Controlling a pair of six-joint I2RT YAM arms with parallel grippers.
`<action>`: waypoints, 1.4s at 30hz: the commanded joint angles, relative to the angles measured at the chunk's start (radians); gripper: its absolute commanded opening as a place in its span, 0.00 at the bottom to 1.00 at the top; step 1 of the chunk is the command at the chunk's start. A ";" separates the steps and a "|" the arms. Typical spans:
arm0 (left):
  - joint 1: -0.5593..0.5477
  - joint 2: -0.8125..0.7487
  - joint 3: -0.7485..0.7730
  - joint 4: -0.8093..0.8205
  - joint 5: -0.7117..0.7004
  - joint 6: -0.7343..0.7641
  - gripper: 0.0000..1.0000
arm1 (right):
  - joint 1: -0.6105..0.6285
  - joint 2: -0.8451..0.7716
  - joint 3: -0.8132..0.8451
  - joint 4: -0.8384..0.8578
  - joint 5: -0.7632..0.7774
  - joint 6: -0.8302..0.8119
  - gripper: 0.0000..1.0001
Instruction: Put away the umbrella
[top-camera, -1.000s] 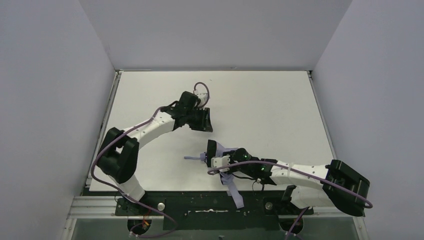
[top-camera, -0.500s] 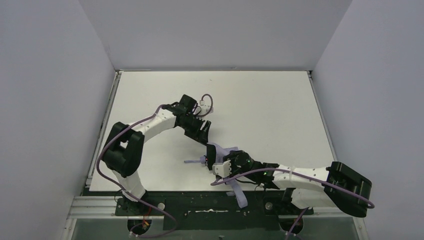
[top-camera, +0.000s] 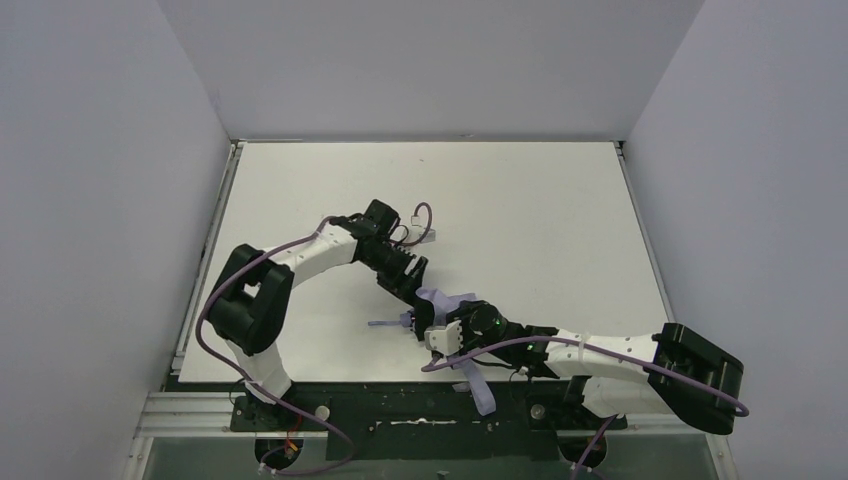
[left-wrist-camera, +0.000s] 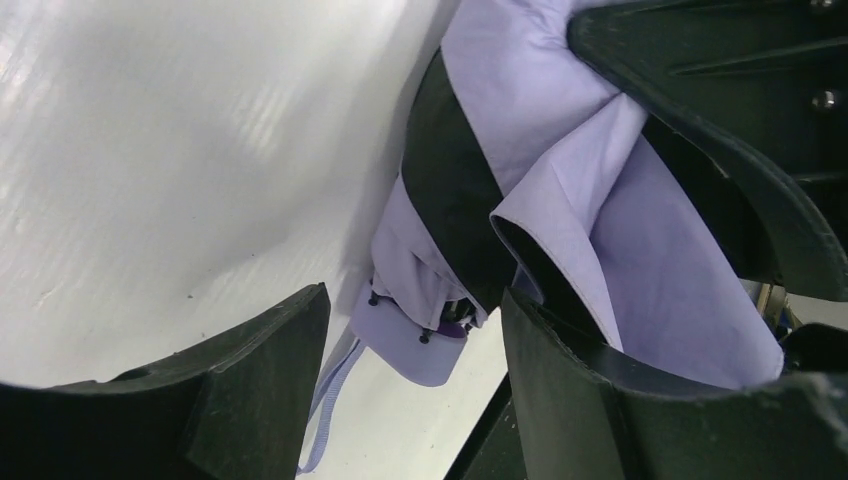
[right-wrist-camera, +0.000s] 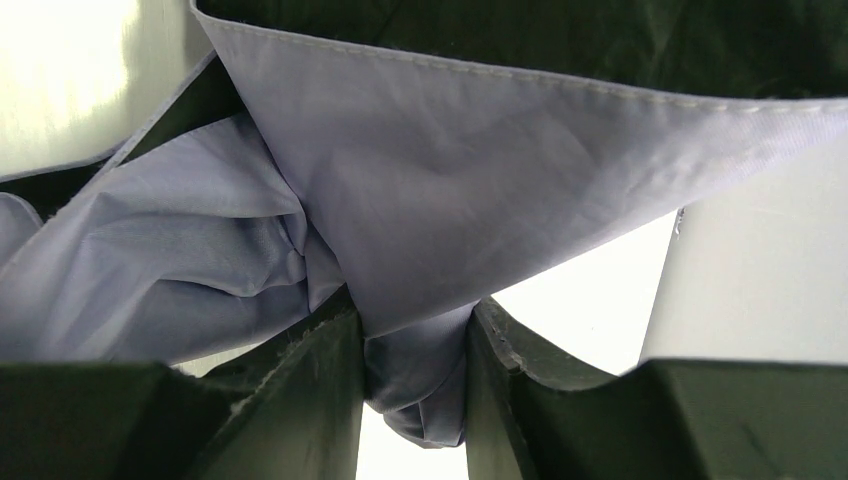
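Umbrella: the umbrella (top-camera: 447, 299) is lying crumpled on the white table (top-camera: 540, 210), close to the middle of the near edge, with its pale lavender folds bunching up between the two arms.
Loose end: a lavender strip (top-camera: 477, 390) of it is trailing off the near edge and hanging over the dark rail (top-camera: 380, 408).
Left tip: a thin lavender stub (top-camera: 385, 321) is poking out to the left, flat on the table.
Right gripper: the right gripper (right-wrist-camera: 415, 372) is pinching a fold of the fabric. Its fingers are pressing in on the cloth from both sides, and more canopy is billowing above them in the wrist view.
Left gripper: the left gripper (left-wrist-camera: 410, 335) is hovering at the far side of the bundle with its fingers spread wide. One finger (left-wrist-camera: 570, 400) is sitting right against the fabric, and the other (left-wrist-camera: 250, 390) is over bare table.
In the gap: a small lavender tab (left-wrist-camera: 415, 345) with dark studs and a thin ribbon is showing ahead of the left fingers.
Folds: a black band (left-wrist-camera: 450, 190) is running through the lavender cloth.
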 joint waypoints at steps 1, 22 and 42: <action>-0.004 -0.048 -0.025 0.076 0.117 0.016 0.61 | 0.006 -0.027 -0.006 0.043 0.021 0.007 0.08; -0.125 0.098 0.003 -0.010 0.042 0.096 0.54 | 0.006 -0.010 -0.001 0.098 0.025 0.054 0.08; -0.132 0.036 0.067 -0.069 -0.176 0.119 0.01 | 0.005 -0.201 0.055 -0.153 0.020 0.111 0.50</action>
